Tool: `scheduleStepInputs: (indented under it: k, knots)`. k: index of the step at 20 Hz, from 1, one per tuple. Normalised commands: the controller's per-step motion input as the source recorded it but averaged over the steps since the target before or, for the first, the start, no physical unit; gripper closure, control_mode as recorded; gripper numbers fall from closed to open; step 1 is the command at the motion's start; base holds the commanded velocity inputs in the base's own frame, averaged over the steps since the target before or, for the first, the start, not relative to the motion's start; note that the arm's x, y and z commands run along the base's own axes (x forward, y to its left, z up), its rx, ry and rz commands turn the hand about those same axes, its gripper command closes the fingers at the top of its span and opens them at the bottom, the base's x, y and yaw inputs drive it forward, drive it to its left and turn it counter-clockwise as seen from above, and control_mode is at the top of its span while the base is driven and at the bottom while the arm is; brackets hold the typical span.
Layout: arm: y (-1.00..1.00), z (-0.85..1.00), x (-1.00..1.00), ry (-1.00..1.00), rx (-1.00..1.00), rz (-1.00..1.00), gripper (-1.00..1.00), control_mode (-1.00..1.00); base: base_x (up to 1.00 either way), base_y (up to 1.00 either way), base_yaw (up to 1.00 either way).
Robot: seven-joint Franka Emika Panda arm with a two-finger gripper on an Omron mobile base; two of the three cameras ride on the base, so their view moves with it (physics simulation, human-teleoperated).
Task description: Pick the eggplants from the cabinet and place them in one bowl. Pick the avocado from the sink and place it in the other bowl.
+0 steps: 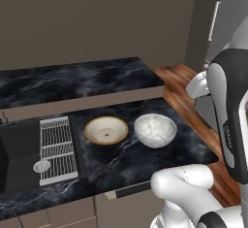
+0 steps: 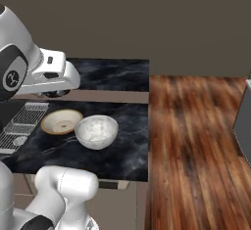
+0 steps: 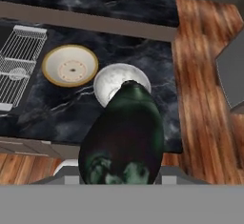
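- The pincer holds a large, dark green-black, glossy avocado [image 3: 125,137], which rises from the bottom of the hand view; the finger tips themselves are hidden behind it, so the jaws are clamped on its sides.
- In the hand view the avocado hangs in the air above the counter, its narrow end overlapping the near rim of a white, speckled, round bowl [image 3: 116,81].
- That white bowl [image 1: 155,129] sits on a black marble counter [image 1: 126,161] with pale veins, toward its right end.
- Just beside it, on its left, sits a shallower cream bowl with a tan rim [image 1: 106,129]; the two bowls are close but not touching.
- From what shows, both bowls hold nothing; the avocado covers part of the white one in the hand view.
- Left of the bowls lies a white wire drying rack [image 1: 57,149], at the edge of a dark recessed sink [image 1: 17,154].
- A second stretch of black marble counter [image 1: 72,79] lies behind, a step higher.
- To the right of the counter is a reddish-brown wooden plank floor [image 2: 196,146].
- In the right base view the white arm [image 2: 44,72] reaches over the counter above the bowls.
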Motion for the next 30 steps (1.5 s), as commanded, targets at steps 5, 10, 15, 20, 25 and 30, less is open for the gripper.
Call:
scheduleStepInputs:
  k: [5,10,15,20,25,30]
  knots:
    - [0.00,0.00,0.00,0.00,0.00,0.00,1.00,1.00,0.47,-0.05,0.14]
    - [0.00,0.00,0.00,0.00,0.00,0.00,1.00,1.00,0.46,-0.09,0.13]
    - [-0.01,-0.85,0.46,0.12,0.00,0.15,1.00,-1.00,0.00,0.00,0.00]
    - [0.00,-0.91,0.51,0.08,0.00,0.12,1.00,-1.00,0.00,0.00,0.00]
    - [0.00,-0.70,0.45,0.01,0.00,0.08,1.00,-1.00,0.00,0.00,0.00]
    - [-0.04,-0.46,0.47,0.00,0.00,0.04,1.00,-1.00,0.00,0.00,0.00]
